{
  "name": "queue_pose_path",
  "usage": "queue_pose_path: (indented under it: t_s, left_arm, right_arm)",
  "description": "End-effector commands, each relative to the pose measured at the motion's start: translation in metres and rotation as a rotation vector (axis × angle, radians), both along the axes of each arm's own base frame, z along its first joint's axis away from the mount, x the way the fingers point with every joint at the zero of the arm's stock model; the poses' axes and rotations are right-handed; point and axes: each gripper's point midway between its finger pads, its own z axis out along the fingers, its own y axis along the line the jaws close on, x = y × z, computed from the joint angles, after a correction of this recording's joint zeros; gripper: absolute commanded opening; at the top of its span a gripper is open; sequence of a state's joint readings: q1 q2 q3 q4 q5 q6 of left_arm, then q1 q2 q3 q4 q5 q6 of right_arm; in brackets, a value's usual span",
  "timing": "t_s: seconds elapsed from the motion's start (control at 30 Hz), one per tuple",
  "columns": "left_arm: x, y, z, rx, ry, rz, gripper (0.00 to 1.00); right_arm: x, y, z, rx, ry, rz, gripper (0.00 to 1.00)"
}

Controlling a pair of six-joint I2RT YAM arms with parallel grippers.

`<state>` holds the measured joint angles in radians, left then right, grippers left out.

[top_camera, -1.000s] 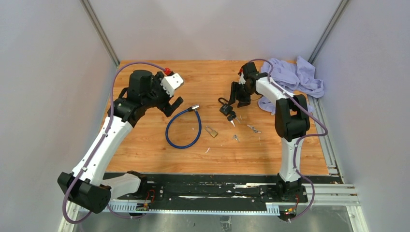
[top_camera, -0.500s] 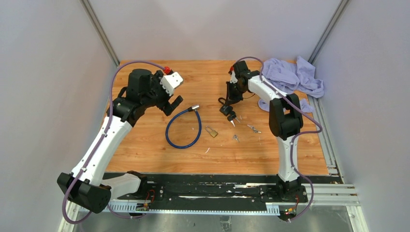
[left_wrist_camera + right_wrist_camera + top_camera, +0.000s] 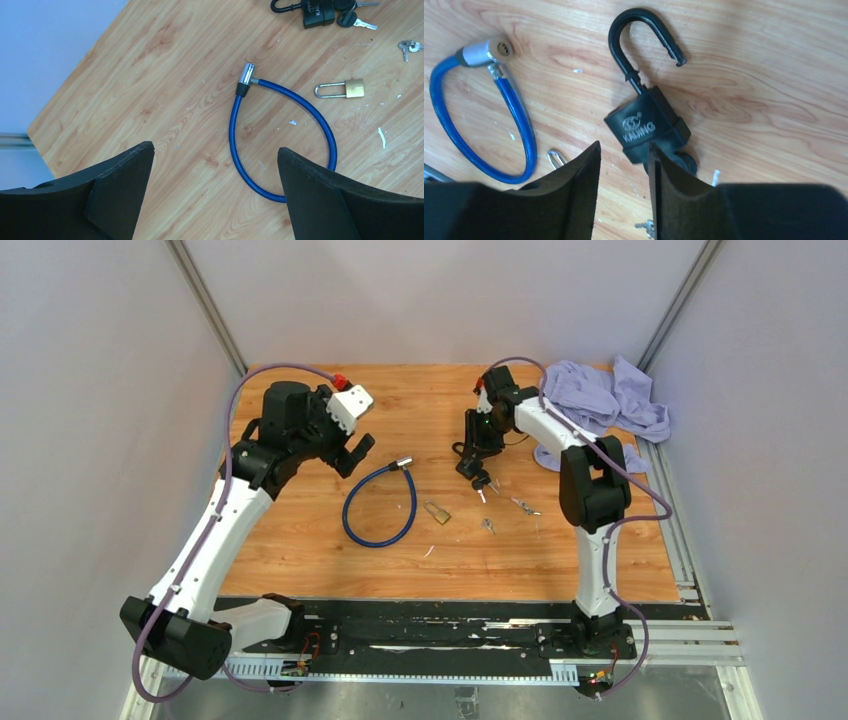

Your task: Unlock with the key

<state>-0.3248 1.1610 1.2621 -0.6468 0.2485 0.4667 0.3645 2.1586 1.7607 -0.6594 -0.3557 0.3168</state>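
A black padlock (image 3: 646,127) lies on the wooden table with its shackle (image 3: 639,35) swung open. A black-headed key (image 3: 685,163) sticks out of its bottom end, half hidden behind one finger. My right gripper (image 3: 624,147) hovers just over the lock's key end, open by a narrow gap that shows the lock's lower edge and a small silver key. From above, the right gripper (image 3: 475,443) stands over the padlock (image 3: 470,470). My left gripper (image 3: 215,148) is wide open and holds nothing, above a blue cable lock (image 3: 280,135); from above the left gripper (image 3: 350,453) sits at the left.
A small brass padlock (image 3: 436,511) lies right of the blue cable lock (image 3: 380,505). Loose silver keys (image 3: 523,506) and another small key (image 3: 487,526) lie near the middle. A crumpled lilac cloth (image 3: 600,400) fills the back right corner. Grey walls enclose the table.
My right gripper has shifted left over the black padlock, and its jaws now stand narrower than a second ago. The left wrist has turned slightly.
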Motion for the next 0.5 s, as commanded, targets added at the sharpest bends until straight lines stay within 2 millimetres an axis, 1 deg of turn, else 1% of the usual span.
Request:
queue_pose_path:
  t_s: [0.0,0.03,0.07,0.13,0.17,0.23,0.3,0.4,0.43,0.47]
  left_arm:
    - [0.003,0.006,0.019,-0.03,-0.026,0.044,0.98]
    - [0.004,0.008,0.02,-0.035,-0.026,0.054,0.98]
    - [0.004,0.01,0.021,-0.041,-0.026,0.064,0.98]
    - [0.005,0.014,0.022,-0.052,-0.022,0.081,0.98]
    - [0.005,0.015,0.02,-0.05,-0.017,0.086,0.98]
    - [0.004,0.018,0.019,-0.05,-0.008,0.091,0.98]
    - [0.003,0.018,0.016,-0.046,0.002,0.083,0.98]
    - [0.0,0.017,0.017,-0.05,-0.004,0.073,0.98]
    - [-0.001,0.016,0.018,-0.056,-0.004,0.066,0.98]
    - [-0.002,0.015,0.019,-0.061,-0.004,0.061,0.98]
  right_arm:
    - [-0.007,-0.005,0.057,-0.06,-0.157,0.016,0.5]
    - [-0.01,-0.008,0.073,-0.066,-0.197,0.009,0.59]
    - [-0.014,-0.012,0.083,-0.082,-0.229,-0.003,0.69]
    - [-0.023,-0.025,0.092,-0.13,-0.274,-0.034,0.72]
    - [-0.03,-0.032,0.1,-0.14,-0.294,-0.051,0.73]
    - [-0.044,-0.048,0.097,-0.183,-0.291,-0.082,0.74]
    - [-0.063,-0.067,0.085,-0.241,-0.26,-0.127,0.75]
    - [-0.091,-0.085,0.063,-0.29,-0.205,-0.165,0.74]
    - [-0.098,-0.09,0.055,-0.304,-0.187,-0.174,0.72]
    - [-0.109,-0.096,0.042,-0.327,-0.158,-0.177,0.7]
